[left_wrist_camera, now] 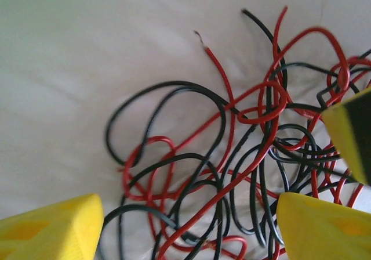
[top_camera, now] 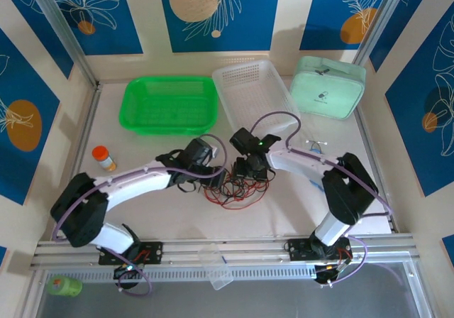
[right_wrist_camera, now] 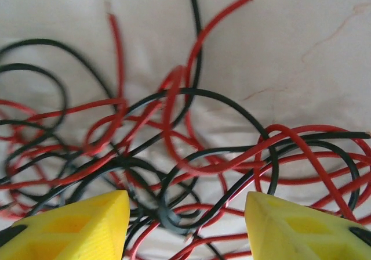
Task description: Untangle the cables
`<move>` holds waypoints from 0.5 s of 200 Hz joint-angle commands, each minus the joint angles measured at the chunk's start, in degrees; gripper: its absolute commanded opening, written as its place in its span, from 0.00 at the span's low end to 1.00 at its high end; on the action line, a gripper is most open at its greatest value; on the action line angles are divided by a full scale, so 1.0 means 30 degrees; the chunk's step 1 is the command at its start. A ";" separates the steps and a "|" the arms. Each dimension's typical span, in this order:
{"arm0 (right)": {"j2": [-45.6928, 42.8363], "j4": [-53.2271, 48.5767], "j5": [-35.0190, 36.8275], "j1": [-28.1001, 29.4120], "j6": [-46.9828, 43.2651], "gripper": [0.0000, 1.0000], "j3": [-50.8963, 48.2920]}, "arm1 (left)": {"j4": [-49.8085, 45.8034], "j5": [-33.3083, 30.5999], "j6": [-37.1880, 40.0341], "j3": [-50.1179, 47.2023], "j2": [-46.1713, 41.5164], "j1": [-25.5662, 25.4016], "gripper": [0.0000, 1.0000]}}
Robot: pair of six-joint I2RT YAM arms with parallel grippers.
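The cables [top_camera: 234,190] lie as one tangled heap of thin red and black wires on the white table, between the two arms. In the left wrist view the cables [left_wrist_camera: 232,155] loop across each other, and one red end [left_wrist_camera: 203,42] pokes out toward the top. My left gripper [left_wrist_camera: 188,231] is open just above the heap, with wires lying loose between its yellow fingers [left_wrist_camera: 55,228]. My right gripper [right_wrist_camera: 185,225] is open too, straddling the cables [right_wrist_camera: 174,138] without pinching any. From above, the left gripper [top_camera: 210,174] and right gripper [top_camera: 248,170] face each other over the heap.
A green basket [top_camera: 169,103] and a white basket [top_camera: 254,91] stand at the back, with a mint pouch [top_camera: 328,87] to their right. An orange-capped bottle [top_camera: 104,157] stands at the left. The right gripper's yellow finger [left_wrist_camera: 351,135] shows at the left wrist view's right edge.
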 commanded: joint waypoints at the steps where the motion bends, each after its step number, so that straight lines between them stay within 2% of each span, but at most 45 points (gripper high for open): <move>1: 0.0856 -0.0216 0.0312 0.0058 0.0224 0.54 -0.0470 | 0.0883 0.0893 0.0262 0.0505 0.1445 -0.0352 0.79; 37: 0.2407 0.0468 0.0209 0.0057 0.0346 0.49 -0.0724 | 0.1034 0.1073 0.0431 0.0985 0.4561 -0.0690 0.80; 51: 0.2687 0.0533 0.0451 0.0050 0.0476 0.47 -0.0858 | 0.0767 -0.0115 0.0035 0.0876 0.5278 -0.0682 0.78; 80: 0.2582 0.0516 0.1165 -0.0187 0.0740 0.37 -0.1569 | 0.0035 -0.2921 -0.1265 0.0238 0.5308 -0.0305 0.69; 100: 0.2054 0.0516 0.1525 -0.0642 0.0887 0.36 -0.2276 | -0.0559 -0.4367 -0.2163 -0.0470 0.4681 0.0538 0.67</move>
